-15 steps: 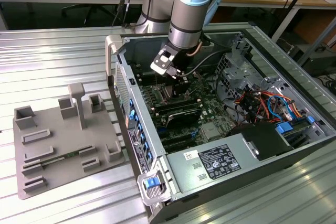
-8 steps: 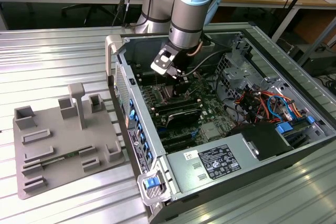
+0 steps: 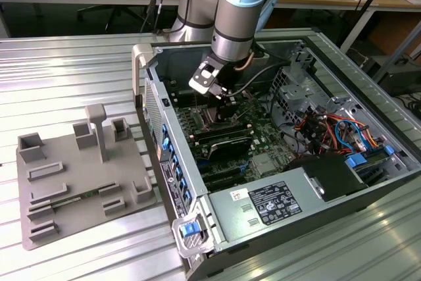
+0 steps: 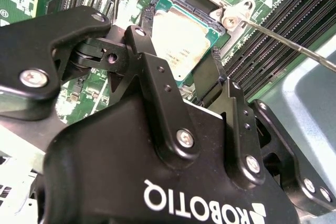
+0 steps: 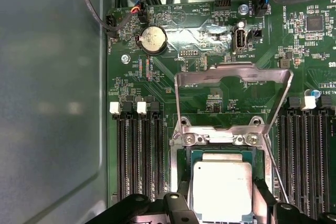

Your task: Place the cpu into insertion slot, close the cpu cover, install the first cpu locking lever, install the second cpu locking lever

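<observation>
The cpu [image 5: 222, 188] [image 4: 181, 38], a small square chip with a silvery top, lies flat in the black insertion slot [image 4: 176, 1] on the green motherboard. My gripper [image 5: 223, 205] [image 4: 181, 64] [image 3: 220, 102] reaches down into the computer case and is shut on the cpu, one black finger against each of two opposite sides. The cpu cover [image 5: 181, 103], a thin silver frame with a window, stands swung up and open on its hinge beside the slot. A thin metal locking lever [image 4: 286, 43] [image 5: 275, 174] sticks out unlatched next to the slot.
Long black memory slots [image 5: 139, 156] [image 5: 307, 156] flank the socket. Cables [image 3: 329, 129] and a grey power supply box [image 3: 276, 205] fill the case's near end. The case wall [image 5: 52, 103] stands close by. A grey fixture plate [image 3: 79, 182] lies at the exterior view's left.
</observation>
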